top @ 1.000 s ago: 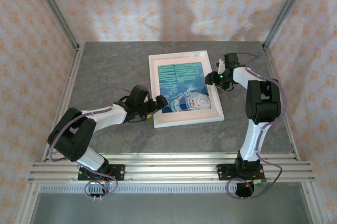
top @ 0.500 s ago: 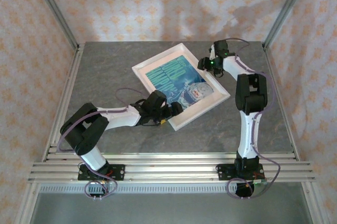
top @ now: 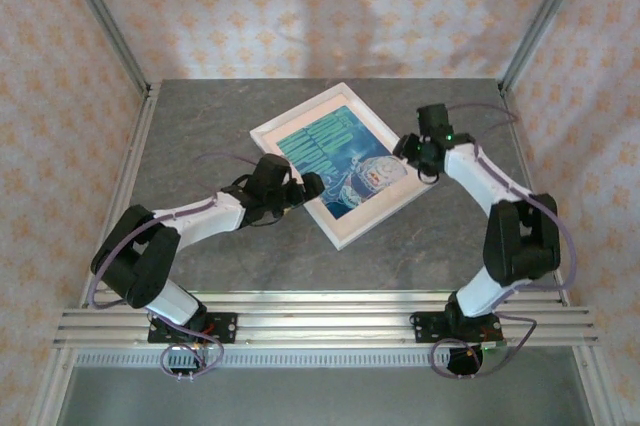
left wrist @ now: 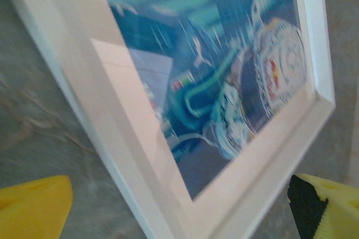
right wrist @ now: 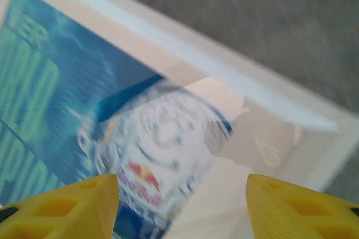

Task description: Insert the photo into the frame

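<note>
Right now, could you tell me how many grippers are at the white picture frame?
2. The left gripper is at the picture frame's near-left edge; the right gripper is at its far-right edge. None seems hidden.

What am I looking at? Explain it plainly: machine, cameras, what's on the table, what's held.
Two robot arms are bolted at the near edge of a grey table, each ending in a two-finger gripper. One picture comes from a fixed camera above and behind them; the two close-ups come from wrist cameras, yellow fingers at the bottom. On the table lies a white frame, turned askew, with the blue photo inside it. The left gripper is at the frame's near-left edge, the right gripper over its right side. Both are open and hold nothing.
</note>
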Robot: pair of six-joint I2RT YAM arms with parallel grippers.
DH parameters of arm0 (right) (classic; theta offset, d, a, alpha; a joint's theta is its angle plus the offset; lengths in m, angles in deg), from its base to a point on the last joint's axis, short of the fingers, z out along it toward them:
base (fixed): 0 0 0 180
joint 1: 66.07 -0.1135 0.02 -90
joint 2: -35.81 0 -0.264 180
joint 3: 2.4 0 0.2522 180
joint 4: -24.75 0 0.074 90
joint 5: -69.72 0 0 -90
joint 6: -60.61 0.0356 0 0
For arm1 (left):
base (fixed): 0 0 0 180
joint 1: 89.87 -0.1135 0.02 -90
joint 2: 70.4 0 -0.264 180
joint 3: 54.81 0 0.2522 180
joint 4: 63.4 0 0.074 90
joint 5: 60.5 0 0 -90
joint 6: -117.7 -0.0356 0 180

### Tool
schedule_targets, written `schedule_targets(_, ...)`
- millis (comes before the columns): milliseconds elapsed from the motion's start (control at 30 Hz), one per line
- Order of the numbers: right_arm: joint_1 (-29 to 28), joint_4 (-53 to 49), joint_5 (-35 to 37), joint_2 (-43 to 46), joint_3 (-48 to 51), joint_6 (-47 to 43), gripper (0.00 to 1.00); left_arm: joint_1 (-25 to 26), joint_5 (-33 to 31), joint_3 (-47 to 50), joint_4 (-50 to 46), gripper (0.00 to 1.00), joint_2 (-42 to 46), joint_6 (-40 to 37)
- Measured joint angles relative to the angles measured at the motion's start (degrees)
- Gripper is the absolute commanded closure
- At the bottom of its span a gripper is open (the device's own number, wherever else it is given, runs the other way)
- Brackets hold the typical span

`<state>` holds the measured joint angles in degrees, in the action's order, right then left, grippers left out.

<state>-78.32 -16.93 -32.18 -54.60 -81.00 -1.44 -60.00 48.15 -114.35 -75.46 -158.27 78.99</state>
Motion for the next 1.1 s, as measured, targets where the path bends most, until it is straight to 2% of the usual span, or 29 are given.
schedule_targets(133,-4.90,-1.38,0.83,3.63,7.65,4.20,0.38,-3.45,-1.62,-0.02,-0.20,0.00,0.00,-2.75)
schedule_targets(333,-14.56,-1.97,1.49,4.24,14.29,13.14,0.38,-8.72,-1.38,0.42,1.18,0.00,0.11,-4.31)
schedule_targets(500,-16.96,-0.02,2.10,2.80,15.47,19.98,0.38,-11.08,-0.66,1.81,2.40,0.00,0.57,-4.81)
schedule_targets(633,-18.03,1.99,2.58,-1.57,14.97,22.49,0.43,-11.52,0.28,3.69,3.28,0.00,1.31,-4.87)
schedule_targets(667,-18.27,1.27,3.04,-2.38,14.23,22.88,0.47,-11.61,0.42,4.28,3.50,0.00,1.51,-4.85)
schedule_targets(800,-18.73,0.37,3.80,-3.52,12.87,23.67,0.81,-12.87,0.90,5.95,3.72,0.00,2.08,-4.74)
schedule_targets(867,-18.56,0.55,4.37,-3.41,12.72,24.57,0.90,-13.99,1.11,6.32,3.72,0.00,2.47,-4.72)
schedule_targets(967,-16.94,0.74,5.05,-4.15,11.41,23.10,0.96,-16.15,1.66,6.51,3.67,0.00,3.37,-4.90)
schedule_targets(1100,-12.41,-0.42,4.48,-5.49,8.92,14.62,1.00,-18.80,1.75,5.68,1.88,0.00,4.04,-6.21)
